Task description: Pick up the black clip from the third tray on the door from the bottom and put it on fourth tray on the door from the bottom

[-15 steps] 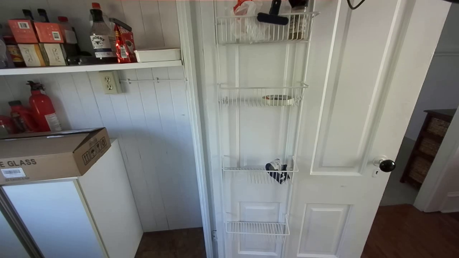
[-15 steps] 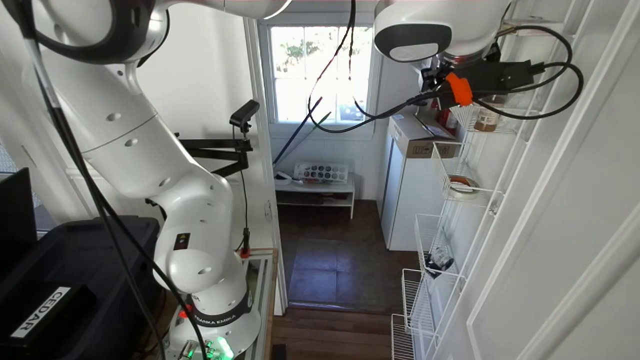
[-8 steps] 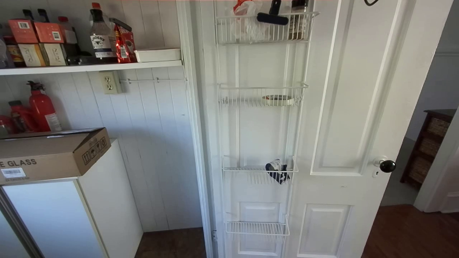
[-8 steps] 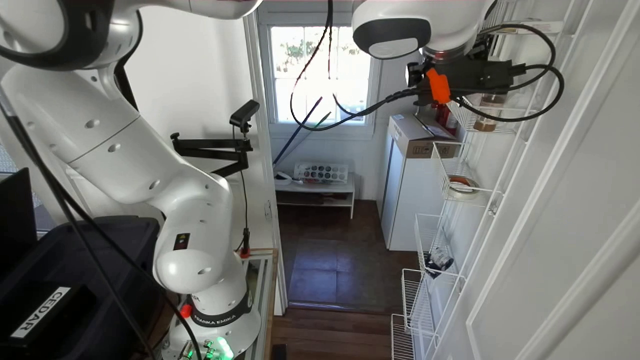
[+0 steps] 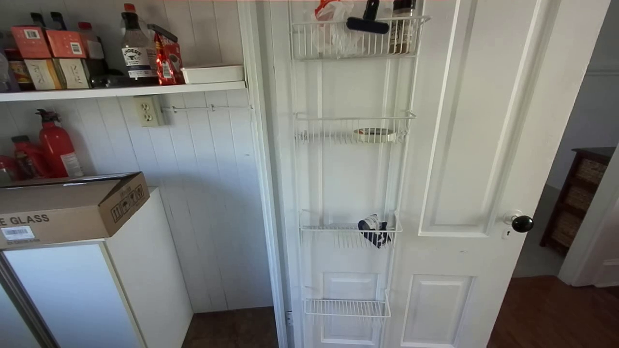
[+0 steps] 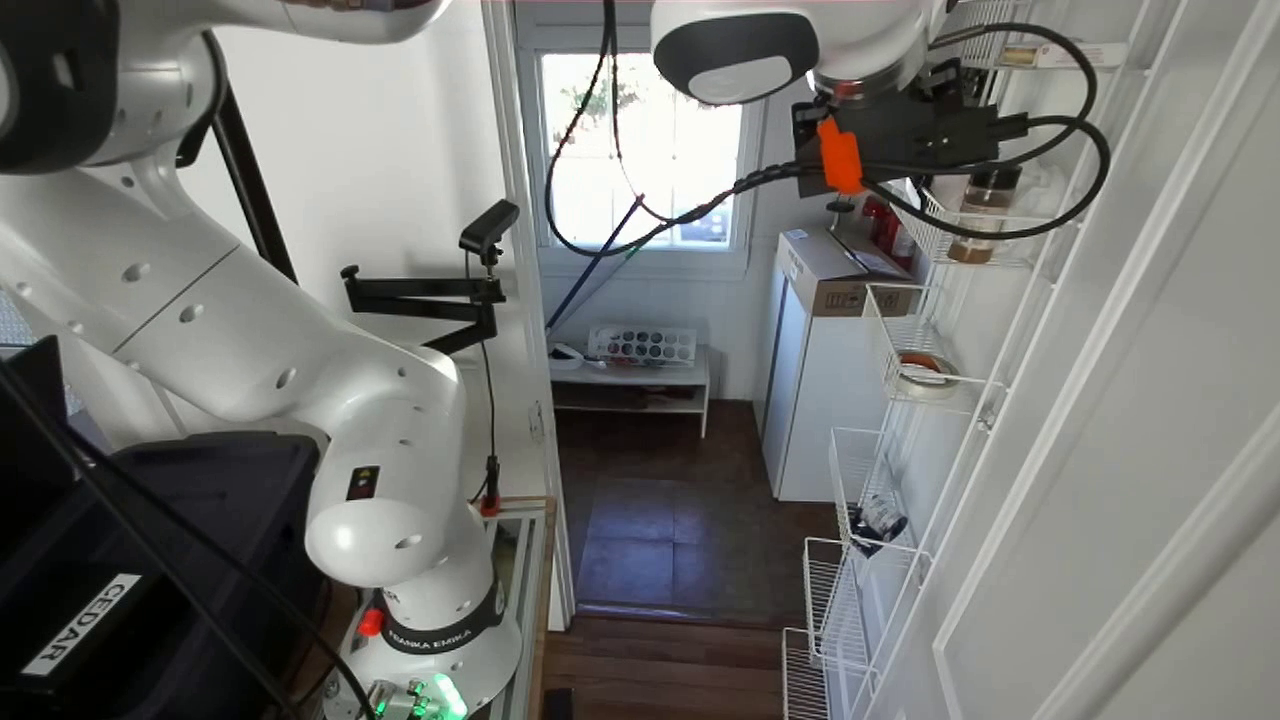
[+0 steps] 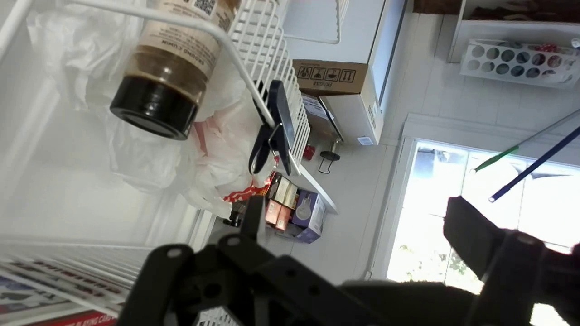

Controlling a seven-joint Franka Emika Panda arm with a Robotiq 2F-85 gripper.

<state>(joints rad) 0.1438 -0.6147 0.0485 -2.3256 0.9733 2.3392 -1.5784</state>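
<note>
The black clip point(image 5: 367, 24) sits on the front rail of the fourth tray point(image 5: 355, 58), its handle upright. In the wrist view, the clip point(image 7: 277, 120) grips the rail of that tray point(image 7: 258, 40), left of and above my fingertips. The third tray point(image 5: 355, 117) hangs below on the white door point(image 5: 483, 251) and holds a tape roll point(image 5: 375, 135). My gripper point(image 7: 355, 217) is open, with nothing between its fingers, and apart from the clip. In an exterior view, the gripper body point(image 6: 900, 140) is left of the rack near the fourth tray's height; its fingertips and the clip are hidden there.
A cumin jar point(image 7: 167, 77) and plastic bags point(image 7: 149, 158) are in the fourth tray. A patterned item point(image 5: 375, 231) lies in a lower tray. A higher basket with a playing-card box point(image 7: 59, 290) is close by. Cables point(image 6: 1090, 190) loop from the gripper. A cardboard box point(image 6: 840, 270) stands behind.
The arm and gripper have moved left, away from the rack, and slightly up in an exterior view. A dark part and a cable have left the other picture's top edge. The clip has not moved.
</note>
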